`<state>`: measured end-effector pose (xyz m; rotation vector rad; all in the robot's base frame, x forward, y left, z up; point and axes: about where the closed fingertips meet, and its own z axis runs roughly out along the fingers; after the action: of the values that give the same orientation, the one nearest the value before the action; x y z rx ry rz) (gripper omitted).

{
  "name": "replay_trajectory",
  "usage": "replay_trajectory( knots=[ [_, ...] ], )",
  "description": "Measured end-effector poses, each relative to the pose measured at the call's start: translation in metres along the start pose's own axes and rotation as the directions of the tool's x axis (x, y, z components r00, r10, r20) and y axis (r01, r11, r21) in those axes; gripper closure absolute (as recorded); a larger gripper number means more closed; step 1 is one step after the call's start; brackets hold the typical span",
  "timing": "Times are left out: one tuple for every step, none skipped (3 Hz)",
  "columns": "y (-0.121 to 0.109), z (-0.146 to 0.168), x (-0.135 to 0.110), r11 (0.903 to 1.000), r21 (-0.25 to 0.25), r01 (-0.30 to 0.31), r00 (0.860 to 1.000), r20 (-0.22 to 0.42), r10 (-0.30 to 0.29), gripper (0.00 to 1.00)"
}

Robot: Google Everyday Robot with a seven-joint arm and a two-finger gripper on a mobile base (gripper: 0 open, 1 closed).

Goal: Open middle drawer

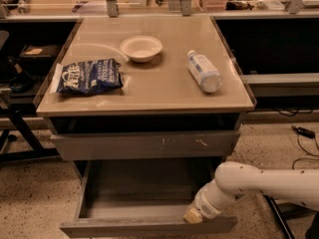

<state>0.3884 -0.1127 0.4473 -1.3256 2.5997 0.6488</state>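
Note:
The middle drawer (144, 227) is pulled out toward me under the counter. Its plain grey front runs along the bottom of the view, and its smooth grey tray (139, 185) lies open and holds nothing. My gripper (192, 216) is at the top edge of the drawer front, right of centre, reaching over into the drawer. My white arm (259, 183) comes in from the right. Above the open drawer sits a closed grey drawer front with white scratch marks (144, 144).
On the beige countertop (164, 91) are a white bowl (141, 48), a blue chip bag (88, 76) and a plastic bottle (205, 71) lying on its side. Dark shelving flanks the cabinet. Cables (301, 131) lie on the speckled floor at right.

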Motion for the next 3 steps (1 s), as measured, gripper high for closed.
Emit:
replay_trajectory(
  knots=[
    [0.001, -0.004, -0.002, 1.0000, 0.000, 0.000, 1.000, 0.000, 0.000, 1.00],
    [0.018, -0.004, 0.025, 0.9982, -0.019, -0.056, 0.998, -0.017, 0.056, 1.00],
    [0.018, -0.007, 0.022, 0.9982, -0.019, -0.056, 0.998, -0.017, 0.056, 1.00]
  ],
)
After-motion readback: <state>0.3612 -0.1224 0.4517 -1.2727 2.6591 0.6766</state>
